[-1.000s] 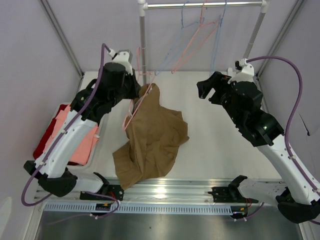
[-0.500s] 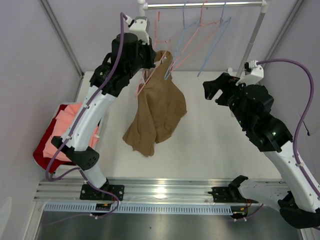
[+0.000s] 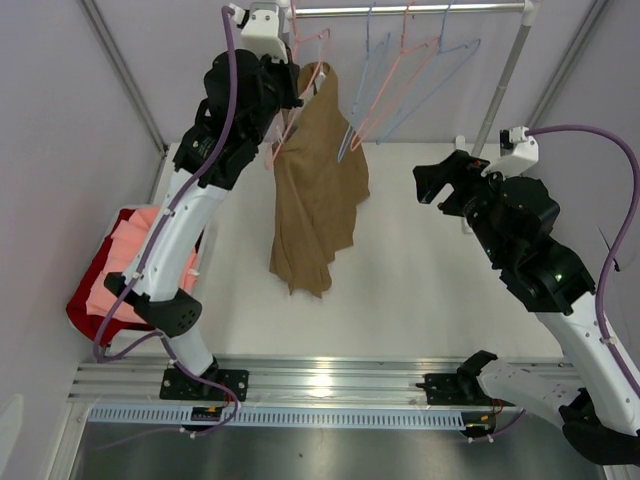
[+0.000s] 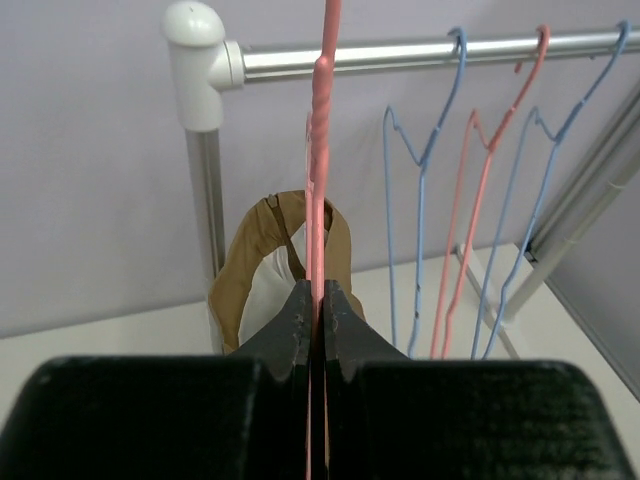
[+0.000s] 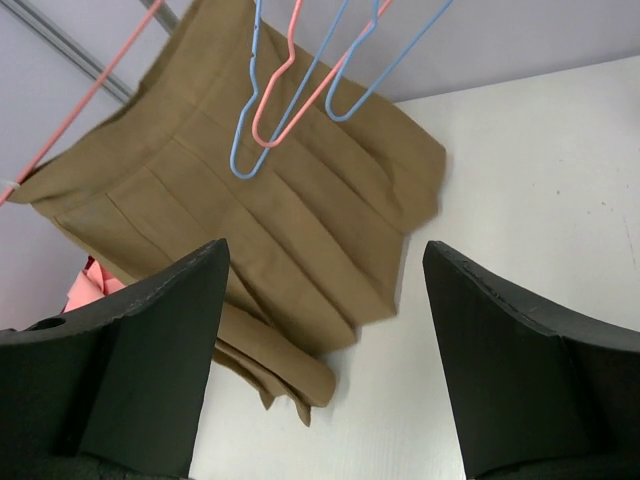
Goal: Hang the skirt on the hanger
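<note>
Two black base blocks are bolted to a ribbed silver aluminium rail. The left arm stands at the rail's left end and the right arm at its right end. Both have glossy white link shells between bulky black joint housings. A purple cable loops beside each arm to a small white wrist camera housing far above the rail. The left gripper and right gripper have thick matte black fingers.

1. The left arm is reaching high and far forward, and the left gripper is clamping the hanger between its closed jaws.
2. The right arm is bending at mid-height, and the right gripper is holding its jaws wide apart.
</note>
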Motion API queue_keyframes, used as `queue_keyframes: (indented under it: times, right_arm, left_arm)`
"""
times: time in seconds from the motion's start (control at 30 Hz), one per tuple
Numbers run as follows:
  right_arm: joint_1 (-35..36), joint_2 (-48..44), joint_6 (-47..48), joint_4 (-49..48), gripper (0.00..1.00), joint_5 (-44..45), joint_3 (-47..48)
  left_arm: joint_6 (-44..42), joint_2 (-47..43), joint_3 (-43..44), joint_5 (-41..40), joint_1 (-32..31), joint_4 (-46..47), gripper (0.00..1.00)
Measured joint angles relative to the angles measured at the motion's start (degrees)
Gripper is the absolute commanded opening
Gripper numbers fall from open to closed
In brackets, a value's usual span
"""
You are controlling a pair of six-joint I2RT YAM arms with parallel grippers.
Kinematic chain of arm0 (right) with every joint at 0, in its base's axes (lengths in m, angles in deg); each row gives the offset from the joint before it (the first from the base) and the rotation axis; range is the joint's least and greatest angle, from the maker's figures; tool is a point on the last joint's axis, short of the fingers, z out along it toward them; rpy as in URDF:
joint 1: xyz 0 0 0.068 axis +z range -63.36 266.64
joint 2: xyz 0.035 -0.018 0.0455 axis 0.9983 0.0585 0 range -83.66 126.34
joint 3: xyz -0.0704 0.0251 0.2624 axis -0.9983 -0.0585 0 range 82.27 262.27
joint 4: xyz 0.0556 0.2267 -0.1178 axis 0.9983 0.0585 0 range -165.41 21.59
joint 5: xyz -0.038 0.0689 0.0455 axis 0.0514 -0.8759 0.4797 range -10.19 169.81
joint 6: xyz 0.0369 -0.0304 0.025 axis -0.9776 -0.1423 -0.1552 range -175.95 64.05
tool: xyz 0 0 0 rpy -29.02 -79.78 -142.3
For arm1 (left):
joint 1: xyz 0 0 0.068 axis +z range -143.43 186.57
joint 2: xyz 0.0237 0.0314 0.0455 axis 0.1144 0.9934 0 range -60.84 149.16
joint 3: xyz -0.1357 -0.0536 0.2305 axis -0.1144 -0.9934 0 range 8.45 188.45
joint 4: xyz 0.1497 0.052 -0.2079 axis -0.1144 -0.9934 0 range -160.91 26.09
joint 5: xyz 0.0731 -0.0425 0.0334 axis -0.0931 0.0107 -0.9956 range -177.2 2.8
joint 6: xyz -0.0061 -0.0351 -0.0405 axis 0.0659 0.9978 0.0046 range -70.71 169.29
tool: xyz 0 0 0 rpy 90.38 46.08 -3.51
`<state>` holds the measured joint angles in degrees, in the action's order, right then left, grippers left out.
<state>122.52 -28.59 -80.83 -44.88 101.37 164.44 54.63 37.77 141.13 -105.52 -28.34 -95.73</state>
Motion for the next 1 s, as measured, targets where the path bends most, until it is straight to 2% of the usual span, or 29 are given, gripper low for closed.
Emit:
queue_keyframes:
  times: [0.23,0.53,0.7,1.0]
  right_arm:
    - [0.0,-0.2,0.0,0.2,0.83,0.0,-0.5]
    - [0.0,-0.3,0.4,1.0,0.84,-0.1,-0.5]
    - [0.0,-0.3,0.6,1.0,0.84,-0.1,-0.8]
    - [0.0,-0.3,0.5,1.0,0.84,-0.2,-2.7]
  left_arm:
    - [-2.8,4.9,1.9,-0.7,1.8,5.6,0.00]
    - [-0.1,13.6,3.9,6.3,9.2,9.8,0.00]
    - [1.7,16.0,3.8,9.9,10.7,9.8,0.00]
    - [2.8,13.4,-6.4,13.0,10.6,16.0,0.02]
